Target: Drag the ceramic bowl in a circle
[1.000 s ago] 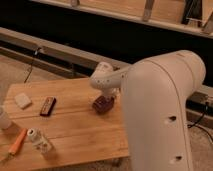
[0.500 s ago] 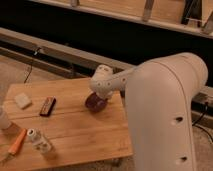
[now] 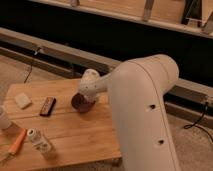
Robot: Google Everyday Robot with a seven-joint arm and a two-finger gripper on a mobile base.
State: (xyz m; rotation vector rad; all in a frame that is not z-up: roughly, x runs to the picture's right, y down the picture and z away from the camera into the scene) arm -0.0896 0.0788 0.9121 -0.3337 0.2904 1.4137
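The ceramic bowl (image 3: 79,103) is held just above the wooden table (image 3: 75,131), near the middle of its far half, just right of the dark rectangular block (image 3: 47,106). The gripper (image 3: 86,97) is down on the bowl's rim, under the white wrist; its state cannot be told from here. The bowl is being lowered toward the table. To drag it well, the arm should press lightly and evenly so the bowl slides without tipping. It should also trace a tight loop that avoids the block and the table edge.
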